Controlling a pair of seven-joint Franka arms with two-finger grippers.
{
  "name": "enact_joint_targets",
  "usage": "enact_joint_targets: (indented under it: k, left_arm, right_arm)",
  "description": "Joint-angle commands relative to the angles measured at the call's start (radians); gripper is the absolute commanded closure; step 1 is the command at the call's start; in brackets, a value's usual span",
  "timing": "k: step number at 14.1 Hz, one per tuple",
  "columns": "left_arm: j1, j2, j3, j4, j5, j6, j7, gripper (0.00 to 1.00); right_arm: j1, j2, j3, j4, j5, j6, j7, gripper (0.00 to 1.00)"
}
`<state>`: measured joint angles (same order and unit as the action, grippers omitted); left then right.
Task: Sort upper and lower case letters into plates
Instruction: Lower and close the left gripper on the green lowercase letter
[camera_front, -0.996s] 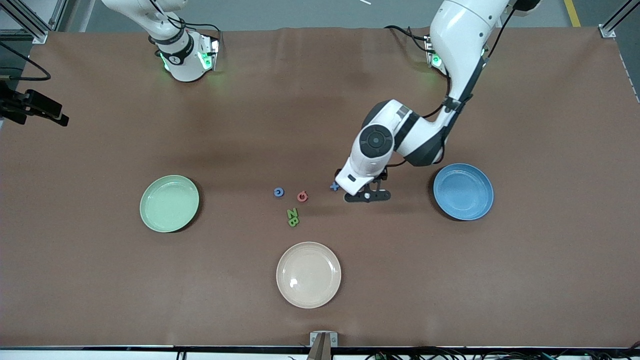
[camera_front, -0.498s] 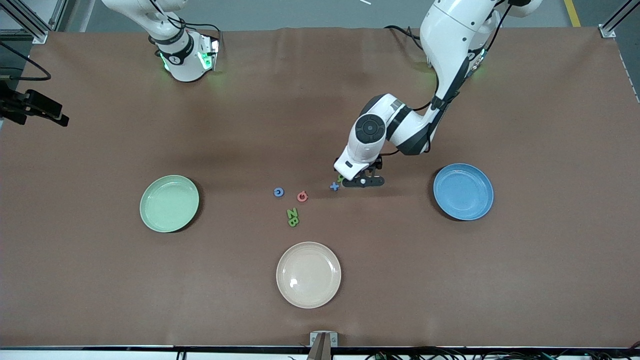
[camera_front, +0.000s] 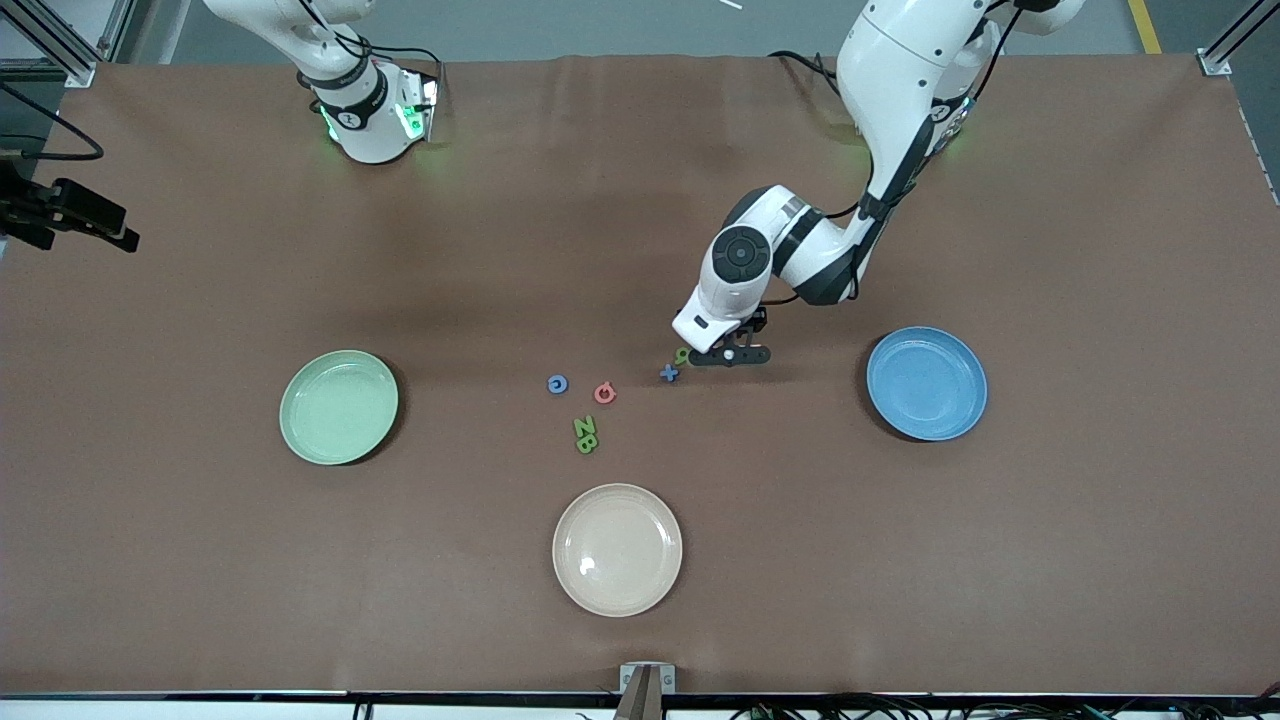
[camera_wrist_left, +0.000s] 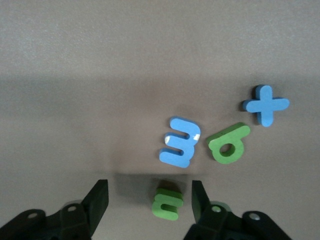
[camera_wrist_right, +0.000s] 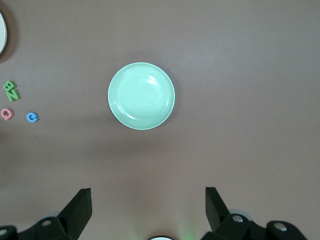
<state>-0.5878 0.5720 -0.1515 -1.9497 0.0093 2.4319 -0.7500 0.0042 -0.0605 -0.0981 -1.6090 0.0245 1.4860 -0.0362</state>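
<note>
My left gripper (camera_front: 730, 355) is open and low over the table. In the left wrist view (camera_wrist_left: 149, 194) a small green letter (camera_wrist_left: 167, 202) lies between its fingers, closer to one finger. Just past it lie a blue letter (camera_wrist_left: 180, 142), a green letter (camera_wrist_left: 229, 143) and a blue cross-shaped letter (camera_wrist_left: 266, 105), which also shows in the front view (camera_front: 669, 373). A blue c (camera_front: 557, 384), a pinkish red letter (camera_front: 604, 393) and two green letters (camera_front: 585, 435) lie mid-table. The mint green plate (camera_front: 338, 406) and the blue plate (camera_front: 926, 383) hold nothing. My right gripper (camera_wrist_right: 147, 200) is open, high over the table, waiting.
A cream-beige plate (camera_front: 617, 549) holding nothing sits nearer the front camera than the letters. The right wrist view shows the mint plate (camera_wrist_right: 141, 96) and all four of the mid-table letters (camera_wrist_right: 10, 90). My black right gripper (camera_front: 70, 215) sticks in at the right arm's end.
My left gripper has moved away from the front camera and a little toward the right arm's end, uncovering a green letter beside the blue cross. The right arm has not moved.
</note>
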Motion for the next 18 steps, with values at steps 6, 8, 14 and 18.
enact_joint_targets:
  k: [6, 8, 14, 18]
  left_arm:
    - [-0.010, -0.007, -0.003, -0.021, 0.004, 0.012, -0.023, 0.31]
    - [-0.010, -0.006, -0.010, -0.020, 0.004, 0.012, -0.025, 0.35]
    - [-0.012, 0.000, -0.016, -0.015, 0.003, 0.012, -0.037, 0.45]
    - [-0.012, 0.002, -0.016, -0.015, 0.003, 0.012, -0.037, 0.57]
  right_arm:
    - [-0.015, -0.050, 0.015, -0.040, -0.017, 0.017, -0.063, 0.00]
    - [-0.015, -0.050, 0.014, -0.040, -0.020, 0.025, -0.063, 0.00]
    - [-0.015, -0.050, 0.015, -0.042, -0.031, 0.030, -0.051, 0.00]
    - [-0.020, -0.050, 0.014, -0.049, -0.031, 0.031, -0.050, 0.00]
